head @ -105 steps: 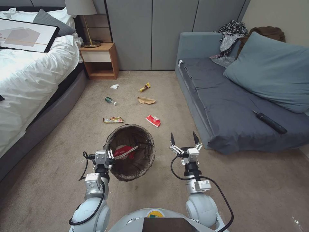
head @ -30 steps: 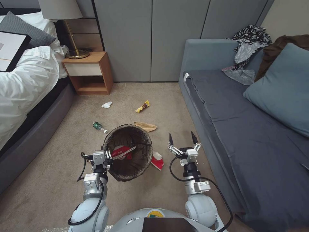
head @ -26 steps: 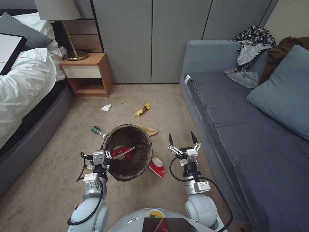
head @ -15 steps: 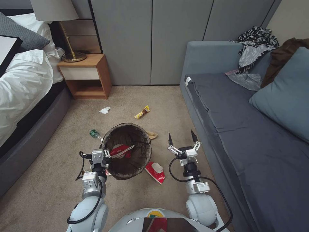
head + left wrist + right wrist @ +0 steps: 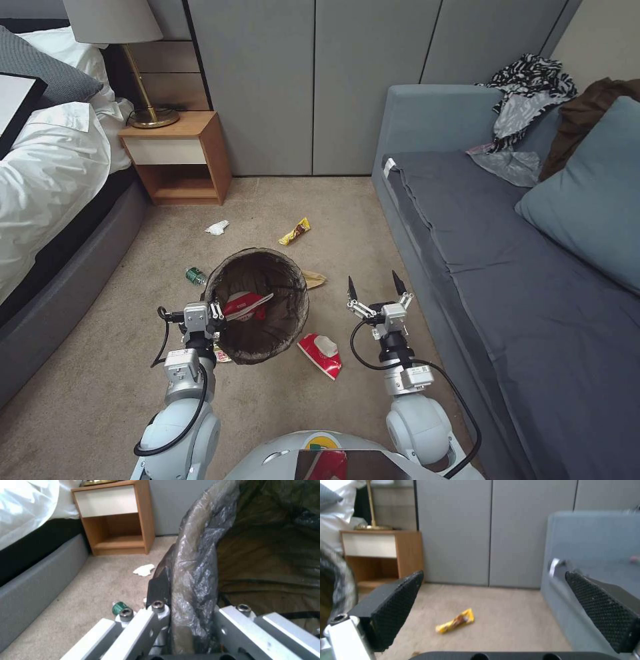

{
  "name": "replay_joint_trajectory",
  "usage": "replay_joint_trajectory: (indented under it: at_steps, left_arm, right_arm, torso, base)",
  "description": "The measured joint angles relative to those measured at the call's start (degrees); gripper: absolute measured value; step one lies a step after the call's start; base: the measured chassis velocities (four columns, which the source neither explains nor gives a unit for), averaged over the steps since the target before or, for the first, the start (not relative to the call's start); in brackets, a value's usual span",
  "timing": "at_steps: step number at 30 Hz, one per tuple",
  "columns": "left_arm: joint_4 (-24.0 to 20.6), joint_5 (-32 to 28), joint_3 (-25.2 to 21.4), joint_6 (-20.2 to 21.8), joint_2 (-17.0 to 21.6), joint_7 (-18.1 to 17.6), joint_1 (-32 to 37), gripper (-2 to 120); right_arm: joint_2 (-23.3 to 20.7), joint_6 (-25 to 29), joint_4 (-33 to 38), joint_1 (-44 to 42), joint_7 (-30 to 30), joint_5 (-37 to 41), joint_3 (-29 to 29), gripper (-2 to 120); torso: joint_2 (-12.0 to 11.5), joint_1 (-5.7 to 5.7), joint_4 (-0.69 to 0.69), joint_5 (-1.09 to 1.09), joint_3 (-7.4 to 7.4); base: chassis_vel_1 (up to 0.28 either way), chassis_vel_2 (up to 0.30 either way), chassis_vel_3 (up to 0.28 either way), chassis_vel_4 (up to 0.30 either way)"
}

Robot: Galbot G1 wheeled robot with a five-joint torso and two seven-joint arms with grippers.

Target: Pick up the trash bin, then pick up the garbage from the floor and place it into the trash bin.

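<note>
The left gripper (image 5: pixel 212 313) is clamped on the left rim of the small round bin lined with a dark brown-black plastic bag (image 5: pixel 293 293), carrying it clear of the beige carpet (image 5: pixel 100 387); the left wrist view confirms the bag-covered rim (image 5: pixel 193 580) pinched between the jaws. A red and white wrapper (image 5: pixel 245 305) lies inside the bin. The right gripper (image 5: pixel 374 288) hangs to the right of the bin with its jaws spread wide and nothing between them, the black textured pads (image 5: pixel 395 610) well apart in the right wrist view. Litter on the floor: a crumpled red and white packet (image 5: pixel 321 353) lies just beside the bin's lower right edge, below and to the left of the right gripper's jaws and nearer the robot than the fingertips; its long axis runs diagonally, from upper left to lower right in the head view. The right arm is judged the nearer free arm for it. A yellow snack wrapper (image 5: pixel 295 231) lies farther ahead, seen between the right pads (image 5: pixel 456 621). A tan crumpled paper bag (image 5: pixel 315 279) protrudes from behind the bin's far right rim. A small green bottle (image 5: pixel 195 275) sits just left of the bin, and a white tissue (image 5: pixel 217 228) lies beyond it near the wooden nightstand (image 5: pixel 177 157)
</note>
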Motion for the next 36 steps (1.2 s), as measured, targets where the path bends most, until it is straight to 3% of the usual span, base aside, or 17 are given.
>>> replay_joint_trajectory:
  at_steps: [3, 5, 7, 10, 11, 12, 13, 14, 15, 16, 20, 29, 36]
  left_arm:
    - [0.0, 0.0, -0.2, 0.2, 0.0, 0.0, -0.3, 3]
    - [-0.1, -0.1, -0.6, 0.5, 0.0, 0.0, -1.2, 3]
    - [-0.1, -0.1, -0.7, 0.5, 0.0, 0.0, -1.3, 3]
    - [-0.1, -0.6, -1.1, 0.9, 0.1, 0.0, -2.1, 3]
    - [-0.1, -0.6, -1.1, 0.9, 0.1, 0.0, -2.1, 3]
    - [-0.1, -0.8, -1.2, 1.1, 0.2, 0.0, -2.4, 3]
    - [-0.1, -0.9, -1.4, 1.3, 0.3, 0.0, -2.9, 3]
    - [-0.1, -0.9, -1.4, 1.3, 0.3, 0.0, -2.9, 3]
    - [-0.1, -0.9, -1.4, 1.3, 0.3, 0.0, -2.9, 3]
    - [0.0, -0.9, -1.4, 1.3, 0.2, 0.0, -2.8, 3]
    - [0.6, -0.5, -1.4, 1.3, -0.3, -0.1, -2.7, 3]
    - [1.2, -0.1, -1.0, 1.2, -0.7, -0.1, -2.7, 3]
    - [1.2, 0.5, -0.7, 1.1, -0.8, 0.0, -2.3, 3]
  right_arm:
    - [-1.0, -2.5, 0.4, 0.2, 0.6, 1.7, -0.5, 100]
    - [-3.6, -7.9, 1.0, 1.0, 1.5, 6.7, -1.6, 100]
    - [-3.8, -8.6, 1.1, 1.0, 1.5, 7.5, -1.8, 100]
    - [-7.6, -15.2, 1.7, 1.6, 1.0, 13.0, -3.7, 100]
    - [-7.6, -15.2, 1.7, 1.6, 1.0, 13.0, -3.7, 100]
    - [-9.2, -17.4, 1.7, 2.0, 0.6, 15.0, -4.5, 100]
    - [-13.4, -23.1, 1.1, 3.5, 0.2, 19.9, -6.8, 100]
    - [-13.4, -23.1, 1.1, 3.5, 0.2, 19.9, -6.8, 100]
    - [-16.2, -25.8, 0.1, 4.6, 0.3, 22.4, -8.2, 100]
    - [-23.0, -30.7, -1.8, 7.0, 1.6, 28.6, -11.7, 100]
    - [-27.8, -36.1, -4.4, 9.4, 2.9, 33.6, -16.2, 100]
    - [-28.6, -39.6, -8.4, 10.9, 3.3, 36.2, -20.0, 100]
    - [-28.8, -38.5, -12.3, 13.2, -3.3, 34.7, -20.8, 100]
  torso:
    - [0.0, 0.0, 0.0, 0.0, 0.0]
    - [0.0, 0.0, 0.0, 0.0, 0.0]
    - [0.0, 0.0, 0.0, 0.0, 0.0]
    - [0.0, 0.0, 0.0, 0.0, 0.0]
    - [0.0, 0.0, 0.0, 0.0, 0.0]
    - [0.0, 0.0, -0.01, 0.01, 0.0]
    - [0.0, 0.0, 0.0, 0.0, 0.0]
    - [0.0, 0.0, 0.0, 0.0, 0.0]
    - [0.0, 0.0, 0.0, 0.03, 0.0]
    - [0.0, 0.0, 0.01, 0.01, 0.0]
    - [0.0, 0.0, 0.0, 0.02, 0.0]
    - [0.0, 0.0, 0.0, 0.01, 0.0]
    - [0.0, 0.0, 0.0, 0.0, 0.0]
  base:
    - [0.0, 0.0, 0.0, 0.0]
    - [0.0, 0.0, 0.0, 0.0]
    - [0.0, 0.0, 0.0, 0.0]
    - [0.0, 0.0, 0.0, 0.0]
    - [0.0, 0.0, 0.0, 0.0]
    - [0.0, 0.0, 0.0, 0.0]
    - [0.0, 0.0, 0.0, 0.0]
    - [0.0, 0.0, 0.0, 0.0]
    - [0.0, 0.0, 0.0, 0.0]
    - [0.0, 0.0, 0.0, 0.0]
    - [0.0, 0.0, 0.0, 0.0]
    - [0.0, 0.0, 0.0, 0.0]
    - [0.0, 0.0, 0.0, 0.0]
